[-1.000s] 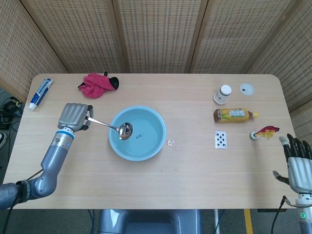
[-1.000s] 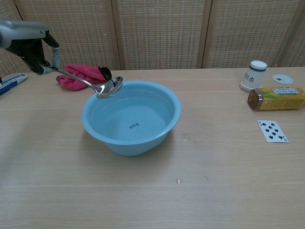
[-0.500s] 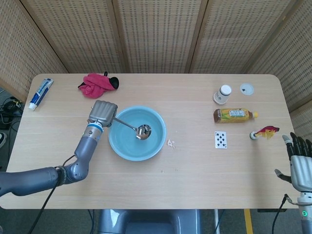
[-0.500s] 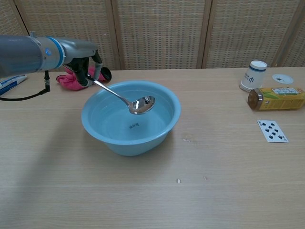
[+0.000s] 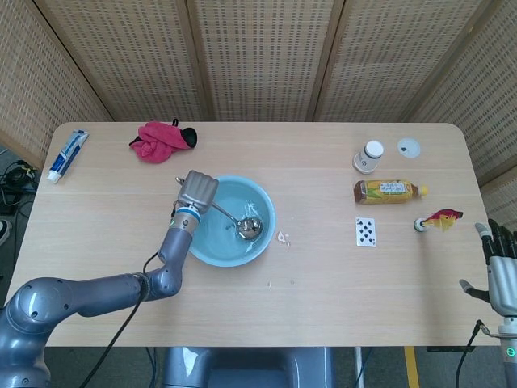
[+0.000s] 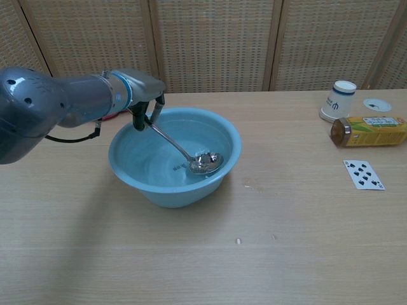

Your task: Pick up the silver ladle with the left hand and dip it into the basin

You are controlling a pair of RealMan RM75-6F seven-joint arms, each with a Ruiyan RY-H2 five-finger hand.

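My left hand (image 5: pixel 197 192) (image 6: pixel 144 96) hovers over the left rim of the light blue basin (image 5: pixel 202 246) (image 6: pixel 137 178) and grips the handle of the silver ladle (image 5: pixel 239 222) (image 6: pixel 191 155). The handle slants down to the right, and the ladle's bowl sits low inside the basin against its right inner wall. My right hand (image 5: pixel 502 267) shows at the head view's bottom right corner, off the table's edge, fingers apart and holding nothing.
A red cloth (image 5: pixel 160 140) and a toothpaste tube (image 5: pixel 68 154) lie at the back left. On the right are a white cup (image 5: pixel 369 156), a lid (image 5: pixel 409 147), a lying bottle (image 5: pixel 388 191), a playing card (image 5: pixel 366 231) and a small toy (image 5: pixel 436 219).
My left hand has carried the ladle rightward from outside the basin's left rim to over it. The ladle's bowl has dropped from rim height down into the basin.
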